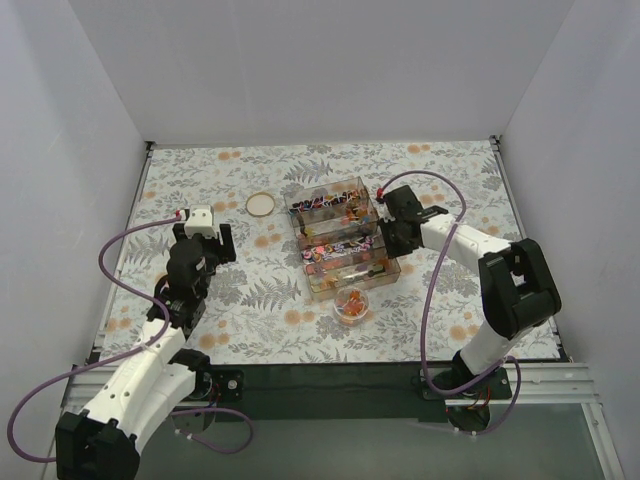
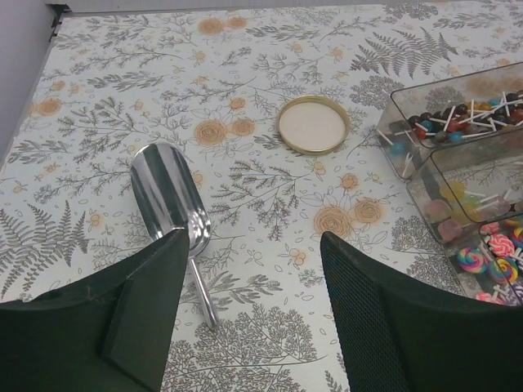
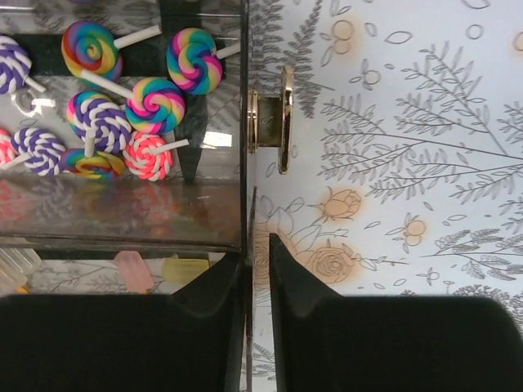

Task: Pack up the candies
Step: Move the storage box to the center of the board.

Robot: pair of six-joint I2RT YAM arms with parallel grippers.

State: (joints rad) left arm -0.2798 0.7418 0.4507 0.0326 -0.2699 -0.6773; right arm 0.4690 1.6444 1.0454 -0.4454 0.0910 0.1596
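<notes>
Right gripper (image 3: 255, 253) we find pinched on the clear box (image 3: 122, 219) wall; left gripper (image 2: 252, 241) gapes empty, scoop (image 2: 163, 192) just ahead-left. We note candies (image 1: 350, 303) in the jar (image 1: 352, 322), nearside-left of the right gripper. Scooping already begun, we judge; next, drag the clear box to the right.

On my feed the table cover (image 1: 250, 300) is white with grey ferns and orange blossoms; the lid (image 2: 313, 125), upper centre of the left wrist view, is cream with a gold rim, and the scoop (image 2: 167, 196) at left is mirror silver. Upper left in the right wrist view, I see lollipops (image 3: 155, 104) swirled rainbow, purple-white and pink-white inside the clear box (image 3: 122, 212), whose latch (image 3: 274, 121) is gold. The candies (image 1: 350, 305), lower centre of the top view, look orange and red.
</notes>
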